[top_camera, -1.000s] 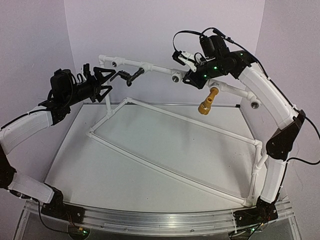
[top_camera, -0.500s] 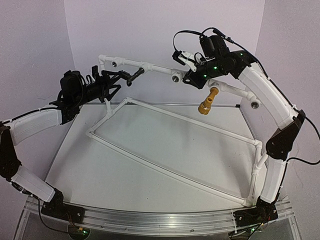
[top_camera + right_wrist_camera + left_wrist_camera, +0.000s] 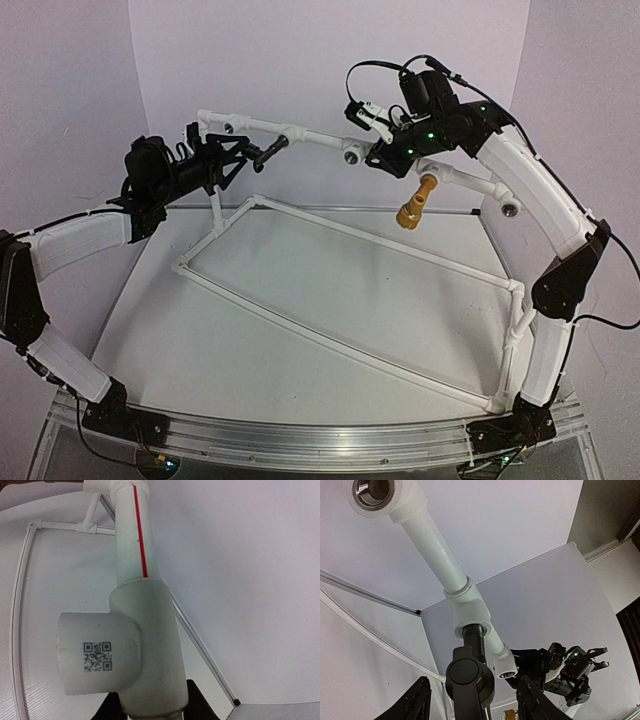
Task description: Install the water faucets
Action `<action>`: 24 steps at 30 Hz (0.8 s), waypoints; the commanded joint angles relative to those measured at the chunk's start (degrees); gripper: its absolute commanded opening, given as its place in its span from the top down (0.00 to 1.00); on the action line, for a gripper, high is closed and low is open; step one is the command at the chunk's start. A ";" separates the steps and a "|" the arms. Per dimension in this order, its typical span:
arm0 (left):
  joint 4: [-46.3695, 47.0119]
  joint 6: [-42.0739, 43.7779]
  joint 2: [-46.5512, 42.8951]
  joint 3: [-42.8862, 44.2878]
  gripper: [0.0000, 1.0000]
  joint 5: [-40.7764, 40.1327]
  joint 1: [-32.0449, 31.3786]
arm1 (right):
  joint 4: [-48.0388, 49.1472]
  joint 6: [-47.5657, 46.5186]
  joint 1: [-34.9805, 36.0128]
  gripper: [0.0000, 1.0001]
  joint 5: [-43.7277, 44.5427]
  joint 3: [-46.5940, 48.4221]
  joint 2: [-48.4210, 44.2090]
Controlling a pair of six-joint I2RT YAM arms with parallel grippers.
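Note:
The black faucet [image 3: 262, 152] is screwed into a tee socket of the raised white pipe rail [image 3: 310, 135], its lever handle pointing toward the left arm. My left gripper [image 3: 228, 158] stands open around it. In the left wrist view the faucet's round cap [image 3: 469, 677] sits between the two fingers [image 3: 420, 700] with a gap on each side. The brass faucet [image 3: 415, 203] hangs from a socket further right on the rail. My right gripper [image 3: 385, 155] is shut on the white tee fitting [image 3: 145, 645] of the pipe, which fills the right wrist view.
Open sockets with metal openings show on the rail at the far left [image 3: 232, 126], the middle [image 3: 352, 155] and the right [image 3: 511, 209]. A white pipe frame [image 3: 330, 280] lies flat on the table, with uprights carrying the rail. Walls close in behind and at the sides.
The left arm has reached right and forward to the black faucet, and its jaws have narrowed around the handle. The right arm has not moved.

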 commanded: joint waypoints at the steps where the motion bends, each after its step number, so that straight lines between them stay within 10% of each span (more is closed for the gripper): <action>1: 3.29 -1.20 1.01 3.32 0.43 1.07 -0.14 | 2.67 12.80 0.11 1.00 2.26 -0.65 3.04; 24: 5.89 1.12 2.99 4.05 0.61 2.63 -0.94 | 3.29 12.48 0.13 1.00 1.41 -2.11 2.37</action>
